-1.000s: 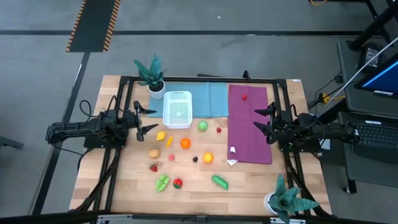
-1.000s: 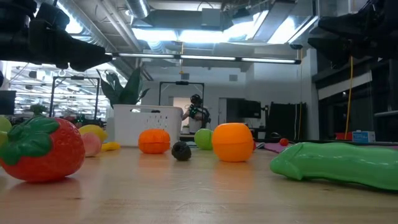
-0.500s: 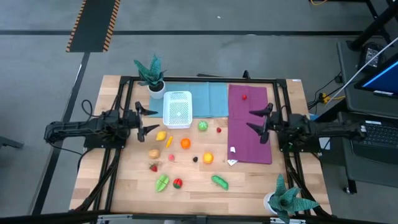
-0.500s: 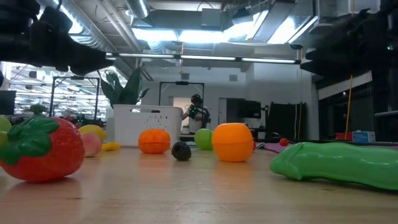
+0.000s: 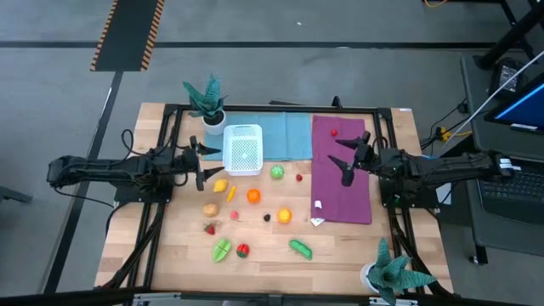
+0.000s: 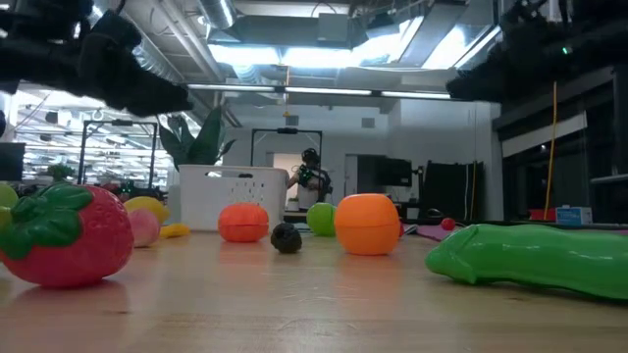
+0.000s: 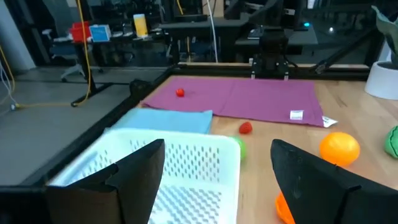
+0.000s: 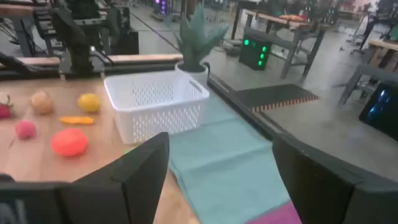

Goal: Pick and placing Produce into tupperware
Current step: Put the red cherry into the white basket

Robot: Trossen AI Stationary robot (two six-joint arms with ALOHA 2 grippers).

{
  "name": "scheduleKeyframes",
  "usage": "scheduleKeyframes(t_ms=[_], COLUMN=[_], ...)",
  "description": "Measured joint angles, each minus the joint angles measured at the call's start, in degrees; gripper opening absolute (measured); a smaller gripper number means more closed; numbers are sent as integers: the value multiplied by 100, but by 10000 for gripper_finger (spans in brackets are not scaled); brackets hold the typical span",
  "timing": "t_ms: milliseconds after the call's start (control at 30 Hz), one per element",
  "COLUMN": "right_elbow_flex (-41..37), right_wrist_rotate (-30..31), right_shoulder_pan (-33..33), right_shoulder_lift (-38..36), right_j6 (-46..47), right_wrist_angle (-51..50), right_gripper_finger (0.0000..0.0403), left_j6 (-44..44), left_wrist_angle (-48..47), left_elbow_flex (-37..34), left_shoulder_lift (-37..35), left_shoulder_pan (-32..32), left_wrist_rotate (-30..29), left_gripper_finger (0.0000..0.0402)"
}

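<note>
On the wooden table (image 5: pixel 340 255), the tupperware (image 5: pixel 242 149) is a white square basket with a perforated bottom and low walls, sitting on a teal cloth (image 5: pixel 285 136). Produce (image 5: pixel 252 196) lies scattered just in front of it: orange, yellow, green and red pieces. One small red piece (image 5: pixel 334 132) rests on the purple cloth (image 5: pixel 340 183). Both arms reach level toward the middle. The left gripper (image 5: pixel 201 164) hovers beside the tupperware, fingers spread and empty; the right gripper (image 5: pixel 347 161) hangs over the purple cloth, likewise spread.

One tupperware (image 5: pixel 242 149), two potted plants (image 5: pixel 206 102)
</note>
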Motion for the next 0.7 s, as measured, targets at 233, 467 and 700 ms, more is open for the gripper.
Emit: scheduleKeyframes(t_ms=[233, 467, 700], right_elbow_flex=[589, 676, 676], right_wrist_rotate=[-8, -18, -69], right_shoulder_pan=[0, 0, 1], right_shoulder_lift=[120, 108, 107], right_j6=[-247, -106, 410], right_wrist_angle=[21, -168, -639], right_gripper_finger=[287, 287, 287], left_j6=[303, 262, 48], left_wrist_angle=[1, -6, 7], left_elbow_flex=[583, 661, 661], left_shoulder_lift=[758, 850, 826], left_shoulder_pan=[0, 0, 0], left_wrist_rotate=[-50, -50, -50], left_gripper_finger=[286, 286, 286])
